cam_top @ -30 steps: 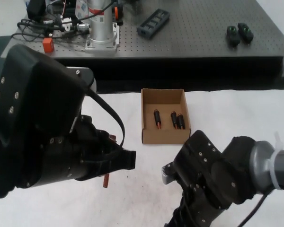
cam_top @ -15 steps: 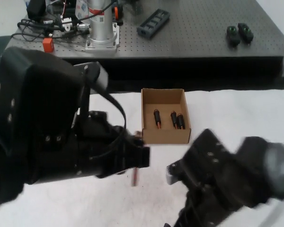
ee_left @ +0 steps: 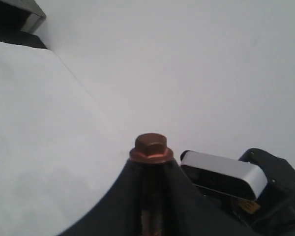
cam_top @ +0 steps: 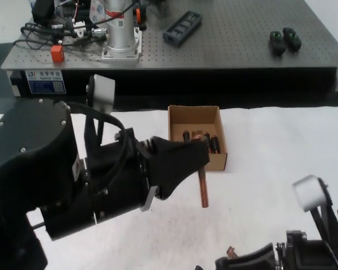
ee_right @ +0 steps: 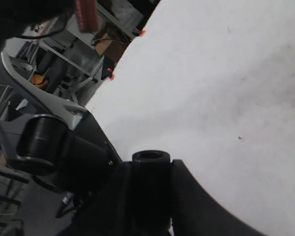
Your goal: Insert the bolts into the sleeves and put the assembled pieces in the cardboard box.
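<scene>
Swung rightward since a second ago, the left jaws are clamped on a copper bolt [cam_top: 203, 190], which hangs upright just in front of the cardboard box [cam_top: 194, 119] holding assembled pieces [cam_top: 214, 144]. Pulled back low to the bench's near edge, the right jaws grip a black sleeve [ee_right: 151, 157].

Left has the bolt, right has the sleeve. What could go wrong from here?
1. The left gripper pinches the bolt just under its head, shank hanging free; it may swing on meeting the sleeve.
2. The sleeve in the right gripper is apart from the bolt; a misaligned bore could jam.
3. The left arm is close to the cardboard box and might nudge it.
</scene>
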### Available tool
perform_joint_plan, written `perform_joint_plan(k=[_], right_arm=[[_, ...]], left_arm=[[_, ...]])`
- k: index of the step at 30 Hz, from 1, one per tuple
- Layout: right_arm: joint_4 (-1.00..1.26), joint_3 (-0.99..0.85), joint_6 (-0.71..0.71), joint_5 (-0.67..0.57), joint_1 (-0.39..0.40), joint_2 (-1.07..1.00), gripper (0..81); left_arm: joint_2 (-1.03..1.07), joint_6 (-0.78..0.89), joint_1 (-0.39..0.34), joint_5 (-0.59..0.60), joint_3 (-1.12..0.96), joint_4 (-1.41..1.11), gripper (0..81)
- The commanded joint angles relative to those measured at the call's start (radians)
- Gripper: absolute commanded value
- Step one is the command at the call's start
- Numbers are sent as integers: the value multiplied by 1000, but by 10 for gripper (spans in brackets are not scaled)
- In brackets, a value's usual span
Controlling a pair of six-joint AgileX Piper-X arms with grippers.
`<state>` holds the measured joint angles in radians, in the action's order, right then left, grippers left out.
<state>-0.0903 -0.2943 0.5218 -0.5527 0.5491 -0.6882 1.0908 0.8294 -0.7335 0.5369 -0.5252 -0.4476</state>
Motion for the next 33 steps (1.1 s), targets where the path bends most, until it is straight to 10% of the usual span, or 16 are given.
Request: perform_joint_plan(k=[1,33], right_arm=[[97,1,23,-36,0,-43,29],[283,1,60,6,0,-125,29]], left_arm=[[13,26,0,34,0,-30,3],[36,-56,-13,-58,0,-27,3]])
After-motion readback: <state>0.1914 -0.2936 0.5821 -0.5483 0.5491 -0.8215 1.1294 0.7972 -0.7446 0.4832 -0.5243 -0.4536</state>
